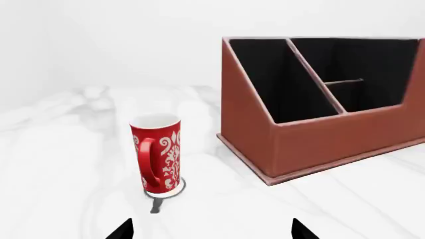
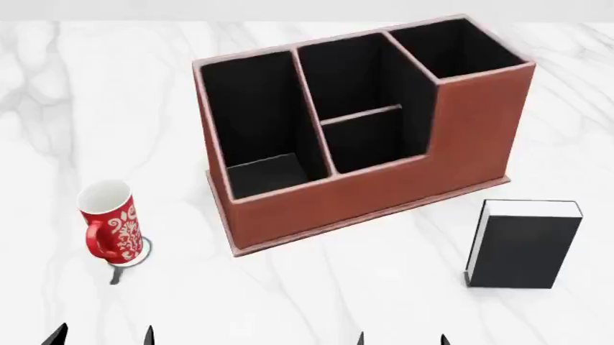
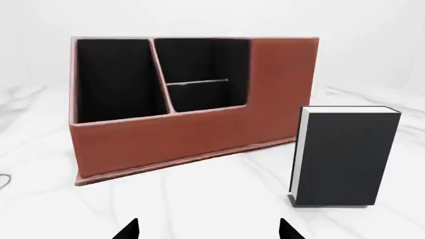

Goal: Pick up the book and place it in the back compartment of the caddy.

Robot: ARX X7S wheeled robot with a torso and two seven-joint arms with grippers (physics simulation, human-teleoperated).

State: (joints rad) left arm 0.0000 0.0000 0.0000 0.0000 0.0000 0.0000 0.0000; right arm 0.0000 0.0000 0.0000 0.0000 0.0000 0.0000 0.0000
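The black book (image 2: 525,244) (image 3: 345,157) stands upright on the marble table, white page edges up, just right of the caddy's front right corner. The reddish-brown caddy (image 2: 384,194) (image 1: 319,144) (image 3: 166,139) sits mid-table with its low long wall towards me. Its front compartment (image 2: 372,144) (image 3: 206,94) (image 1: 371,94) is the small black pocket between the cross divider and that low wall, and it holds nothing. My left gripper (image 2: 103,338) (image 1: 211,231) is open at the table's near left. My right gripper (image 2: 402,339) (image 3: 207,231) is open, short of the book and to its left.
A red-and-white patterned mug (image 2: 111,223) (image 1: 156,154) stands on the table left of the caddy, ahead of the left gripper. The white marble table (image 2: 317,287) stretches between the grippers and the caddy.
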